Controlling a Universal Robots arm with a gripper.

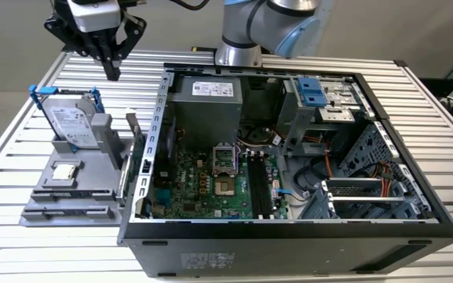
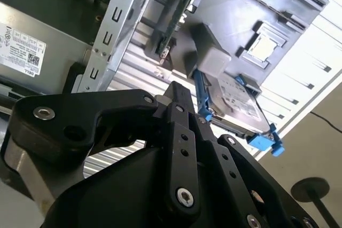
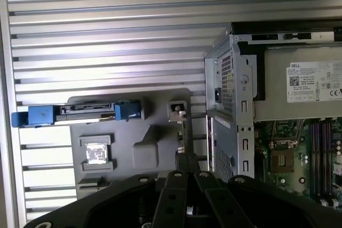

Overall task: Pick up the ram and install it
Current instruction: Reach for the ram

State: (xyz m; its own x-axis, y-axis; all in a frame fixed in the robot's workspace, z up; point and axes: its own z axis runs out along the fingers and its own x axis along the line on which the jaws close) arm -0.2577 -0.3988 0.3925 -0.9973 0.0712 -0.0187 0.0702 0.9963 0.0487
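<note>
1. Step in hand, by the look of it: the approach to the pick. Nothing lifted yet, nothing installed.
2. Gripper (image 1: 113, 73): hangs in the air above the hard-drive end of the gray holder (image 1: 77, 203), fingers drawn together, gripping nothing.
3. Ram (image 1: 134, 137): stands on edge in the holder on the table (image 1: 6, 183), at the end away from the hard drive (image 1: 73, 121), well below the gripper.
4. Next move, as a judgement: calls for parted fingers, a descent in line with the stick's thin edge, and a hold on its flat faces.
5. Place of installation: long black slots (image 1: 259, 186) on the motherboard (image 1: 203, 188), bare of any stick as far as can be seen.
6. Count: two ram sticks, one hard drive in a blue frame, one processor chip (image 1: 63, 171) on the holder, one computer case, one gripper. Several slots, exact number unclear.
</note>
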